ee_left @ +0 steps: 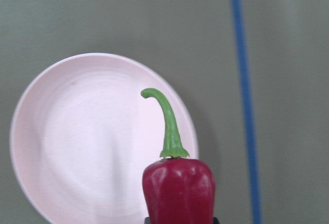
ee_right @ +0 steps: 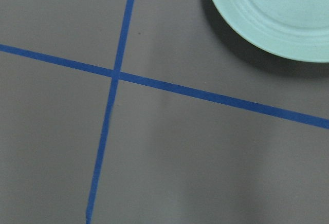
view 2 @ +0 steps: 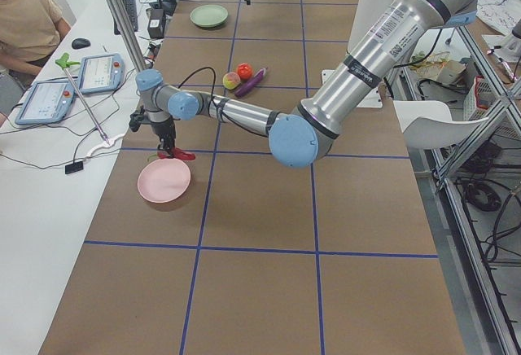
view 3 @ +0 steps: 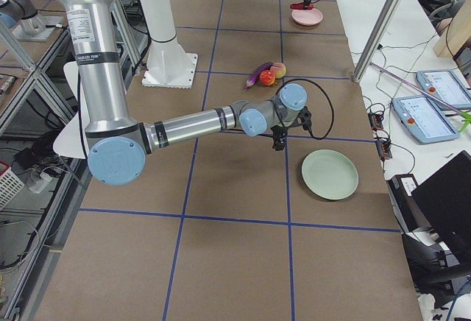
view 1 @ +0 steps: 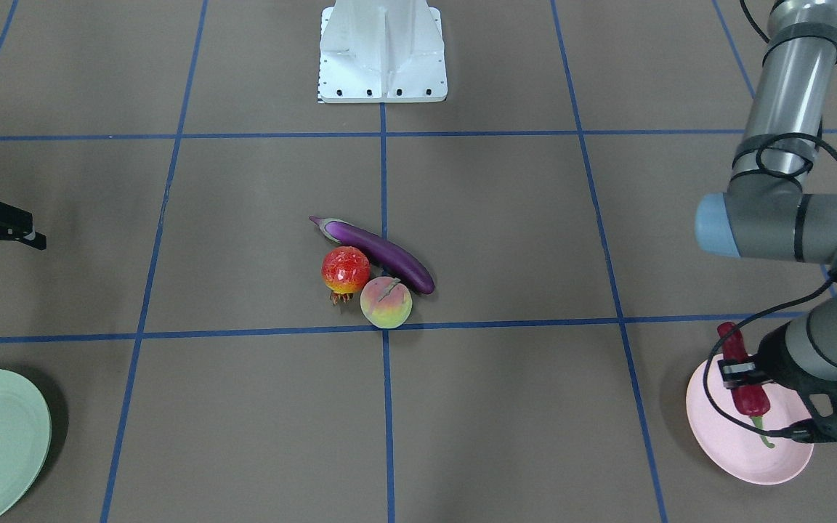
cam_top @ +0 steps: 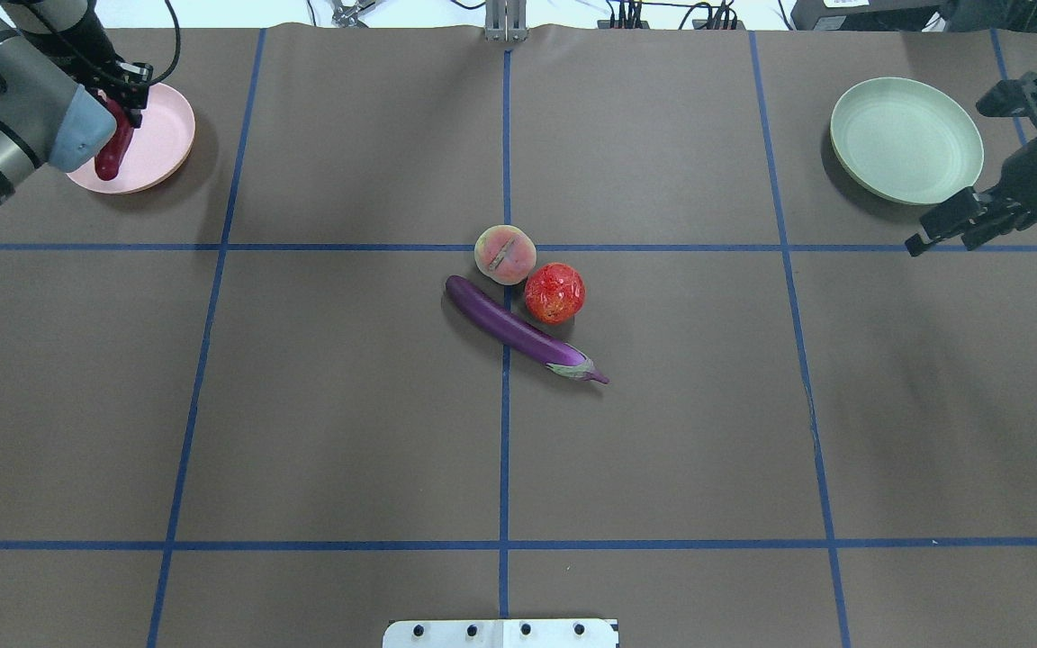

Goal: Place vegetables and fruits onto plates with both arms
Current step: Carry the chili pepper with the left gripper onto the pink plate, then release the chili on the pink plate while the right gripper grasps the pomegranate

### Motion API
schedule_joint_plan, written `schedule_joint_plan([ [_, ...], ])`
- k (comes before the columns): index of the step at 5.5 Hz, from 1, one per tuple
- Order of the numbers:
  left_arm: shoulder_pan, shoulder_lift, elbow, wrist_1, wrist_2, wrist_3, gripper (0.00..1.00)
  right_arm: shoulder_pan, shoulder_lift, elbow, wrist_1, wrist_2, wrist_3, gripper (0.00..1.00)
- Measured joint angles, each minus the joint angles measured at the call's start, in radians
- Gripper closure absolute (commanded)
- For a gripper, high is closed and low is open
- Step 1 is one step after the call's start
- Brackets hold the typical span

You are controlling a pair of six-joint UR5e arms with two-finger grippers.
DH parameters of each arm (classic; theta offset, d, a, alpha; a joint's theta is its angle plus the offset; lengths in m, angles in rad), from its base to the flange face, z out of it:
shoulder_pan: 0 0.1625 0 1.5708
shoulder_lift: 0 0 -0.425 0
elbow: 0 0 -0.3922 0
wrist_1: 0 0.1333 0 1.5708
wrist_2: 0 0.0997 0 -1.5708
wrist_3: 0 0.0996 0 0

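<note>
Over the pink plate (view 1: 749, 459), our left gripper (view 1: 742, 372) is clamped on the red chili (ee_left: 178, 190), held just above the dish. We judge the placing step is in hand; next we should lower and release. Our right gripper (cam_top: 944, 175) hovers spread wide and empty beside the mint plate (cam_top: 906, 139). The chili is glossy deep red, with a thin curved green stem.

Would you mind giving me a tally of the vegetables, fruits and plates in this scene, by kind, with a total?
Vegetables: 2 (eggplant, chili)
Fruits: 2 (pomegranate, peach)
Plates: 2 (pink plate, green plate)
Total: 6
</note>
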Motion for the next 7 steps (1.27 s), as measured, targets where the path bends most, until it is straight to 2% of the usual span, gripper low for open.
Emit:
schedule_joint_plan([
  [2,-0.009,-0.025,0.167,-0.089,0.042,-0.114,0.89,-0.165,0.158,0.027,0.002,-0.069,0.335,0.0],
  [3,-0.007,-0.067,0.259,-0.158,0.041,-0.192,0.13,-0.248,0.21,0.058,0.003,-0.132,0.474,0.0],
  [4,-0.007,-0.096,0.306,-0.191,0.038,-0.243,0.0,-0.309,0.249,0.075,0.002,-0.188,0.552,0.0],
  [7,-0.013,-0.126,0.301,-0.204,0.01,-0.307,0.0,-0.438,0.376,0.013,0.001,-0.387,0.707,0.0],
])
